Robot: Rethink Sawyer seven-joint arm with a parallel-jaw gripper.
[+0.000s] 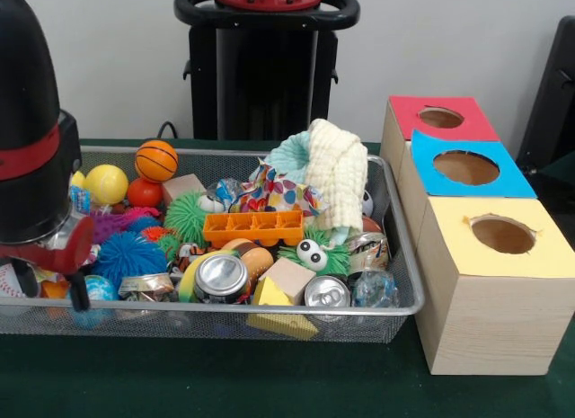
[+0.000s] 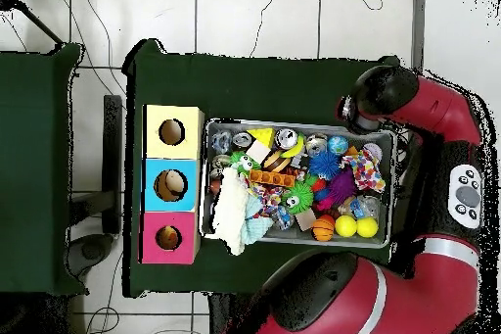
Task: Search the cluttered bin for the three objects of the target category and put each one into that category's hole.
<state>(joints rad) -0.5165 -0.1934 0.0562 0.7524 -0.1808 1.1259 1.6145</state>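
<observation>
The wire-mesh bin (image 1: 409, 256) sits mid-table, full of toys, and shows in the overhead view (image 2: 294, 123). A pale yellow waffle cloth (image 1: 337, 171) is heaped at the bin's right end, with a mint green cloth (image 1: 292, 153) behind it. From above, the pale cloth (image 2: 231, 214) drapes over the bin's rim by the boxes, with the mint cloth (image 2: 256, 230) beside it. I cannot make out a third cloth. The red-topped hole (image 1: 440, 118) is on the farthest box, seen also from above (image 2: 168, 238). My gripper (image 1: 54, 288) hangs low over the bin's left end, far from the cloths.
The blue-topped hole (image 1: 465, 167) and yellow-topped hole (image 1: 502, 235) are on boxes in a row with the red one. In the bin lie crushed cans (image 1: 221, 276), spiky balls (image 1: 128, 254), an orange tray (image 1: 254, 227), a small basketball (image 1: 156, 159) and wooden blocks (image 1: 287, 279).
</observation>
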